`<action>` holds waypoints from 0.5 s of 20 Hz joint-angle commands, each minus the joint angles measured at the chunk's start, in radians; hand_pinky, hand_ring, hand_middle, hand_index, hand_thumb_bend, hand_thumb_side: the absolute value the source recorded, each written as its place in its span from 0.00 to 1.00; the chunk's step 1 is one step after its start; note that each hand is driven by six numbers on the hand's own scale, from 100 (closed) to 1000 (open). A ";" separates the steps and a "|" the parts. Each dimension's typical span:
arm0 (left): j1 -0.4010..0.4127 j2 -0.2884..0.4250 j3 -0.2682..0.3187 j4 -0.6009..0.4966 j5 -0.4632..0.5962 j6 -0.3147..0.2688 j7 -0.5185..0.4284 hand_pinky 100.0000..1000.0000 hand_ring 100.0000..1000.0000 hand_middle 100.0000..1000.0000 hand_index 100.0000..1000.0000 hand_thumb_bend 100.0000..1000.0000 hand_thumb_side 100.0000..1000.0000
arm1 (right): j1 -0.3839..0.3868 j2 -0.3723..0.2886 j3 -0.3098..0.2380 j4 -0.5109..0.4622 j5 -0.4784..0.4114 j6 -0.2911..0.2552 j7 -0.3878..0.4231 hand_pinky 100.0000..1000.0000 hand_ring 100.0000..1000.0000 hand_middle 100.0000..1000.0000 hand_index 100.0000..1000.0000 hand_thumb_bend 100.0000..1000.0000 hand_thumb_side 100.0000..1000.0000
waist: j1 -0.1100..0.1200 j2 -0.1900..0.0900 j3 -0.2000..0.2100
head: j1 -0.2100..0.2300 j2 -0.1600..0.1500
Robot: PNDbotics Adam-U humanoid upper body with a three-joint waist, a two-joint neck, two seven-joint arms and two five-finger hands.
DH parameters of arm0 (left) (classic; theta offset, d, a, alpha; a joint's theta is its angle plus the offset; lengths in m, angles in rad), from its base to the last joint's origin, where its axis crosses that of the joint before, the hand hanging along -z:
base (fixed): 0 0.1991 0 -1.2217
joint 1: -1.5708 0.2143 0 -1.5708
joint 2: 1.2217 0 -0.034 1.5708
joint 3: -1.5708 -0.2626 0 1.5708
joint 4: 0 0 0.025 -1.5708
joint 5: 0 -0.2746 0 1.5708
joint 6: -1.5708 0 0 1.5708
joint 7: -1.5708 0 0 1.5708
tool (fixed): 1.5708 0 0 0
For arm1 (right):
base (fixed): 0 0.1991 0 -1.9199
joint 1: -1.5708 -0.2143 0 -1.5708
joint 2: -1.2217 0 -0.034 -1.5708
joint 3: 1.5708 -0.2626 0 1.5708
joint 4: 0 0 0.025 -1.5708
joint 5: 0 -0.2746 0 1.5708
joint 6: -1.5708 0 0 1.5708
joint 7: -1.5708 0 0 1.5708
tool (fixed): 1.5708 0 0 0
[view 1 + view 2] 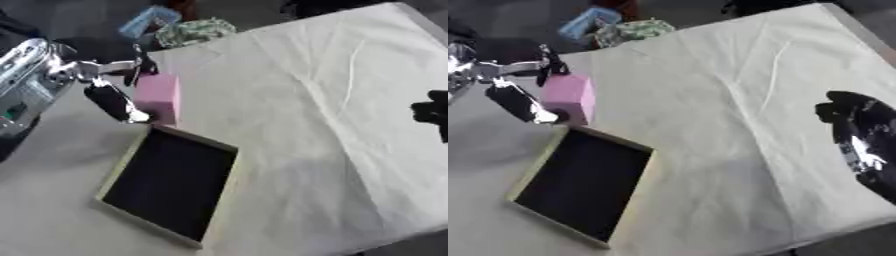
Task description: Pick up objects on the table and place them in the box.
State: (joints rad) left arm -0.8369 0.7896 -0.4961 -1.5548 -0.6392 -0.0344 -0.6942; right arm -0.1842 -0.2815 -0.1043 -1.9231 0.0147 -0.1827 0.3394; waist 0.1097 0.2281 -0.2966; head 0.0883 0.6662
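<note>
A pink block (159, 97) is held just above the far rim of the shallow box (229, 148), which has a pale wooden frame and a dark inside. My left hand (112, 95) comes in from the left and is shut on the pink block, with a finger over its top and the thumb along its near side. My right hand (861, 137) hangs at the right edge over the cloth, dark and blurred; nothing shows in it.
A white cloth (332, 115) covers the table, its edge running along the bottom right. Beyond the far edge lie a blue packet (147, 21) and a green patterned bundle (194, 31).
</note>
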 commanded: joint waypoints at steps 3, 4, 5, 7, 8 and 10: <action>0.003 -0.017 -0.041 0.039 -0.020 -0.043 -0.043 0.67 0.48 0.45 0.67 0.16 0.45 | -0.010 -0.021 -0.001 -0.019 -0.010 -0.002 0.006 0.79 0.79 0.61 0.83 0.00 0.50 | -0.004 -0.017 -0.005 | -0.001 -0.013; 0.008 -0.023 -0.048 0.049 -0.023 -0.050 -0.047 0.68 0.52 0.49 0.70 0.23 0.46 | -0.009 -0.021 0.000 -0.019 -0.010 -0.002 0.008 0.79 0.79 0.60 0.83 0.00 0.50 | -0.003 -0.017 -0.006 | -0.001 -0.013; 0.013 -0.027 -0.054 0.059 -0.025 -0.058 -0.053 0.70 0.58 0.56 0.74 0.29 0.49 | -0.009 -0.021 0.000 -0.019 -0.009 -0.002 0.012 0.79 0.79 0.60 0.83 0.00 0.50 | -0.003 -0.016 -0.006 | -0.001 -0.014; 0.020 -0.031 -0.060 0.071 -0.029 -0.075 -0.064 0.76 0.71 0.71 0.83 0.39 0.52 | -0.010 -0.020 0.000 -0.019 -0.009 -0.002 0.020 0.78 0.79 0.60 0.83 0.00 0.50 | -0.003 -0.016 -0.007 | -0.002 -0.015; 0.020 -0.031 -0.059 0.071 -0.036 -0.083 -0.066 0.79 0.75 0.76 0.88 0.49 0.56 | -0.010 -0.020 0.000 -0.019 -0.009 -0.002 0.022 0.79 0.79 0.60 0.83 0.00 0.50 | -0.002 -0.016 -0.006 | -0.003 -0.015; 0.019 -0.027 -0.051 0.064 -0.050 -0.093 -0.061 0.84 0.80 0.82 0.92 0.63 0.60 | -0.011 -0.020 -0.002 -0.018 -0.010 -0.003 0.023 0.79 0.79 0.60 0.83 0.00 0.50 | -0.002 -0.016 -0.005 | -0.002 -0.015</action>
State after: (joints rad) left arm -0.8048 0.7399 -0.5622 -1.4812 -0.6788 -0.1177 -0.7556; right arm -0.1848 -0.2816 -0.1041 -1.9233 0.0118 -0.1844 0.3594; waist 0.1127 0.2281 -0.3016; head 0.0873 0.6626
